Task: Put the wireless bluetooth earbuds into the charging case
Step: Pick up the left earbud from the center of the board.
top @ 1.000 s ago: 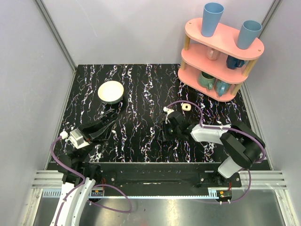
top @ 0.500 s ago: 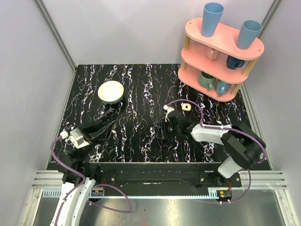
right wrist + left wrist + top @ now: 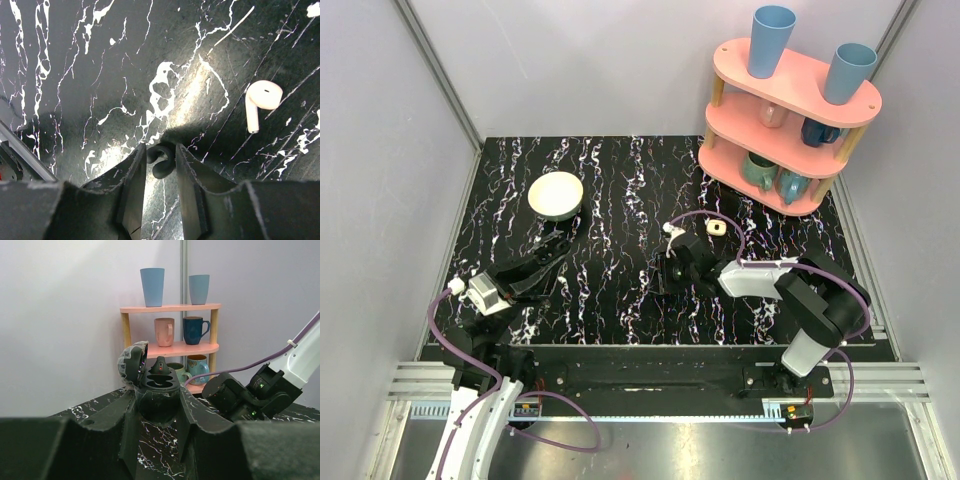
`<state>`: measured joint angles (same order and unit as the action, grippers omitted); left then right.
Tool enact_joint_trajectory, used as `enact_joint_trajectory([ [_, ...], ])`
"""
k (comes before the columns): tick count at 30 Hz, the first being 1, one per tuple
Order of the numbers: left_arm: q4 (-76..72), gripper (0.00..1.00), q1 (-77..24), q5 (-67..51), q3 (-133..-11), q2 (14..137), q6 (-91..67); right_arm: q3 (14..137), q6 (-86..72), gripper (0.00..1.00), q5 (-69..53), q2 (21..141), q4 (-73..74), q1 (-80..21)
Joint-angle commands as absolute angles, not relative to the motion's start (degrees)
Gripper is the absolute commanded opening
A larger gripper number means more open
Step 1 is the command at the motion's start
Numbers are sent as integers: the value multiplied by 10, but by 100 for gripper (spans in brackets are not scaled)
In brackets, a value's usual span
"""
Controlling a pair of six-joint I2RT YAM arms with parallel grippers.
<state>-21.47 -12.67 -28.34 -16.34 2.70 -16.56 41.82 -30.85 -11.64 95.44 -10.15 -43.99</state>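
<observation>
In the left wrist view my left gripper (image 3: 157, 412) is shut on a black charging case (image 3: 156, 392). Its lid stands open and a dark earbud with a red light sits in one socket. In the top view that left gripper (image 3: 560, 245) rests left of centre. My right gripper (image 3: 160, 152) is shut on a small black curved earbud (image 3: 161, 162) close over the tabletop, at mid-table (image 3: 665, 278). A white earbud (image 3: 261, 102) lies loose on the table beyond it (image 3: 670, 229).
A round cream bowl (image 3: 556, 195) sits at the back left. A pink tiered shelf (image 3: 785, 120) with cups and mugs stands at the back right. The right arm (image 3: 250, 395) shows just right of the held case in the left wrist view.
My right gripper has shifted slightly left and away from the arm bases, still holding the black earbud. The left arm has not moved.
</observation>
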Motion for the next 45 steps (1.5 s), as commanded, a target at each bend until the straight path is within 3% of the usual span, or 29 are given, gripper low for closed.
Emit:
enact_joint_trajectory([
  [1, -238, 1, -123, -291, -169, 30, -172, 416, -294, 38, -119, 945, -80, -443],
  [35, -239, 1, -123, -290, -169, 33, -175, 426, -285, 38, -100, 930, -82, -444],
  [45, -239, 1, -123, -289, -169, 33, -175, 421, -276, 34, -98, 947, -70, -443],
])
